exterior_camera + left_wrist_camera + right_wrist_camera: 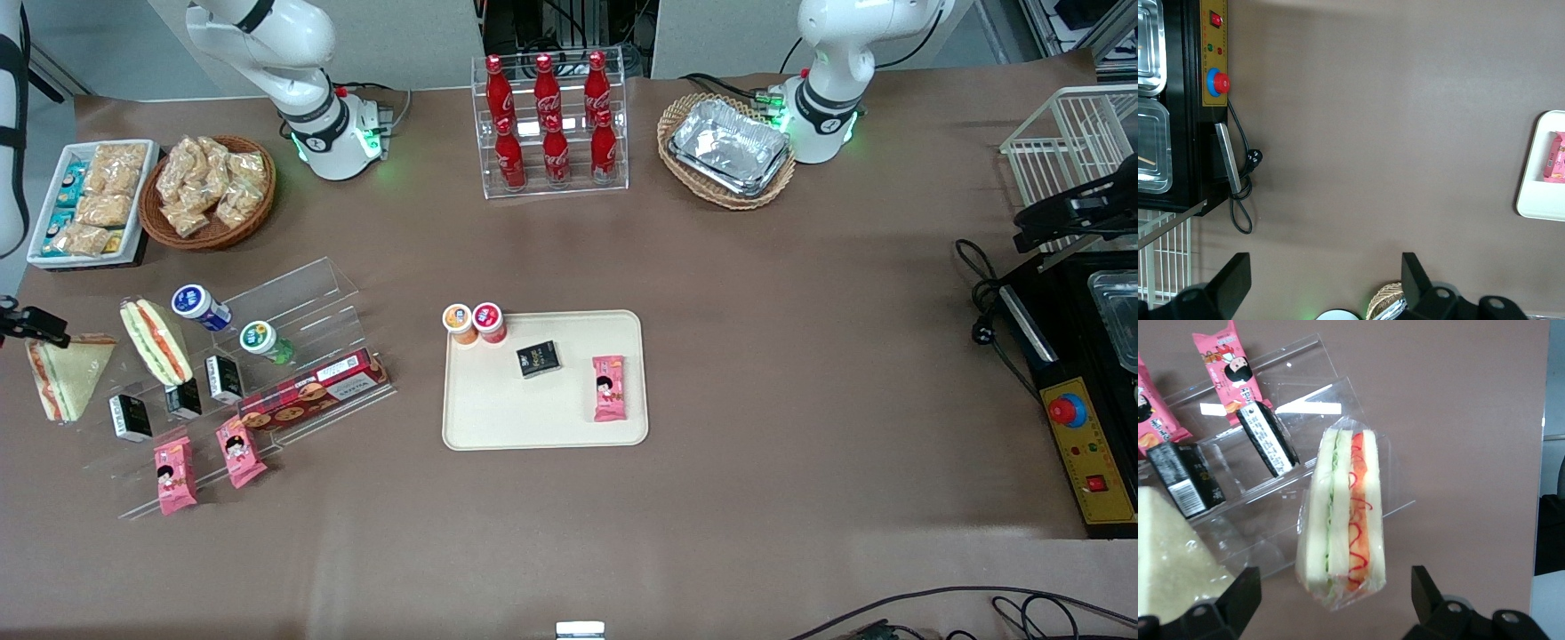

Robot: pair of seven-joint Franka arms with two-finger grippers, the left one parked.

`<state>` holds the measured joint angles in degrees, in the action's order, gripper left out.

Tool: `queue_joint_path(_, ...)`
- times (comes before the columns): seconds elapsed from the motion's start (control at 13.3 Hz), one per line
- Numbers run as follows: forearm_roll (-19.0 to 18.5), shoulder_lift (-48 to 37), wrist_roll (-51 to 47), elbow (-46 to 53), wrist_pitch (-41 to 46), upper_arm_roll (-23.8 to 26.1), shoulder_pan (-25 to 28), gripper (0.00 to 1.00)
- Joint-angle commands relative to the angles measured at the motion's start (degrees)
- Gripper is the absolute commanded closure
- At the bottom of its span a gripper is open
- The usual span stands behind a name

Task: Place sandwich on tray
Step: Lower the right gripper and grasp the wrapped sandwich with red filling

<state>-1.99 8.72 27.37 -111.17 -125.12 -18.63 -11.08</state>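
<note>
In the front view, we see the sandwich point(156, 340) standing on edge on the clear display stand point(267, 356) toward the working arm's end of the tabletop point(800, 356), with a second wedge sandwich point(67, 376) lying just beside it, farther out toward that end. The tray point(498, 418) sits mid-table, well apart from both, already carrying a black packet point(540, 358) and a pink snack packet point(609, 388), with two small tubs point(475, 322) at its corner. Only a dark part of the gripper point(27, 324) shows at the frame's edge, above the second wedge.

In the left wrist view, we catch just an edge of the tray, no sandwich on it.

In the right wrist view, the gripper point(1331, 597) hangs over the upright sandwich point(1343, 513), jaws spread wide with the wedge between them, not touching. We judge this the approach before the grasp. Next we would lower, centre on the bread faces, close gently, lift clear of the stand and carry to the tray's bare area.
</note>
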Motion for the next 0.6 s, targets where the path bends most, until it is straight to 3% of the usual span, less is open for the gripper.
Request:
queue_joint_path(0.0,2.16,1.47,0.93,-1.06,-2.94,0.17,-0.87,0.0)
queue_joint_path(0.45,4.62,2.7,1.54,-5.01,-8.99,0.17,-0.96,0.0)
queue_joint_path(0.53,4.62,2.7,1.72,-5.02,-9.0,0.17,-1.04,0.05)
